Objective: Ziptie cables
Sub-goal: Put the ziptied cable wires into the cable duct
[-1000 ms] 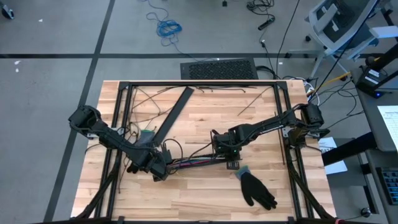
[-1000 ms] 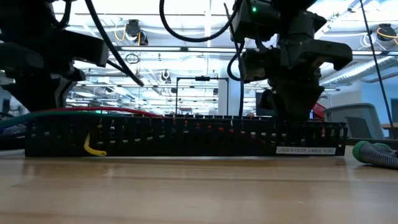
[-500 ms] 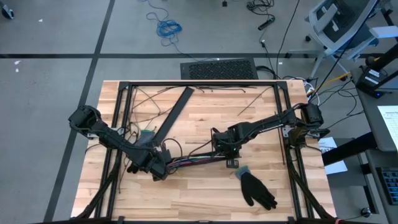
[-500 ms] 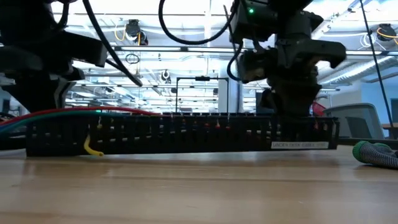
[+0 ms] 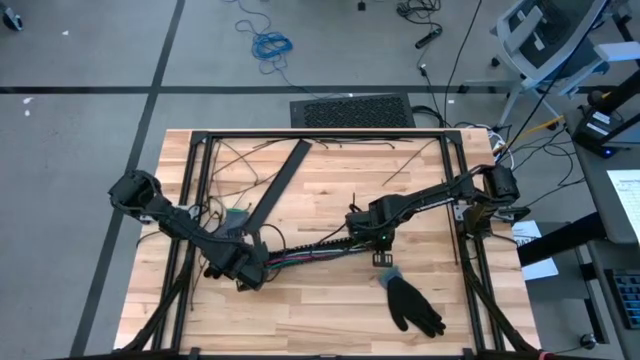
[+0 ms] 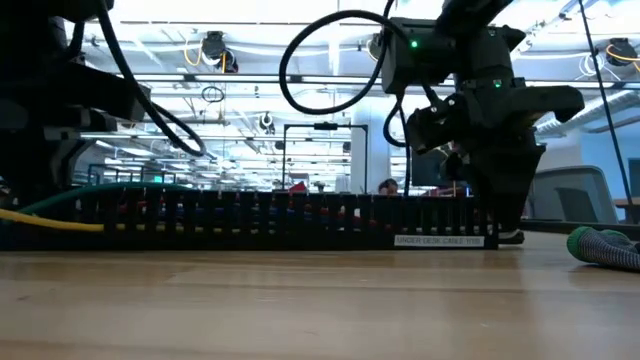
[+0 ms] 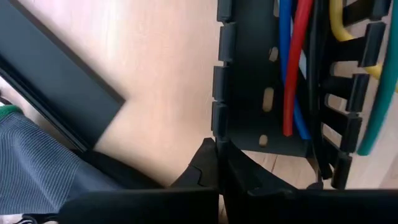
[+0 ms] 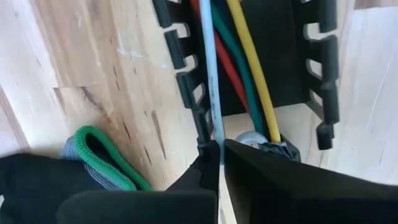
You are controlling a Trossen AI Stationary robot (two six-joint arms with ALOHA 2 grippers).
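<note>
High view: cables (image 5: 305, 252) lie inside slotted duct (image 5: 330, 243); thin, limp, light, likely slippery. Best taken mid-bundle. Left pincer (image 5: 243, 281) and right pincer (image 5: 380, 240) at duct's ends, both pressed together.

The counter (image 5: 330, 310) is a light wooden butcher-block top bordered by a black metal frame (image 5: 320, 135). Landmark: the black slotted strip (image 5: 310, 252), which lies flat on the counter near its middle, running crosswise between the two arms. The cables (image 5: 300, 258), red, blue, green, yellow and white, lie lengthwise inside the strip's channel. A flat black cover strip (image 5: 278, 183) rests on the wood behind the slotted strip, toward its left end, set at a slant. A black glove (image 5: 412, 304) with a green cuff lies on the counter in front of the slotted strip's right end, close to it. Thin black strands (image 5: 415, 165) lie loose behind the slotted strip.
</note>
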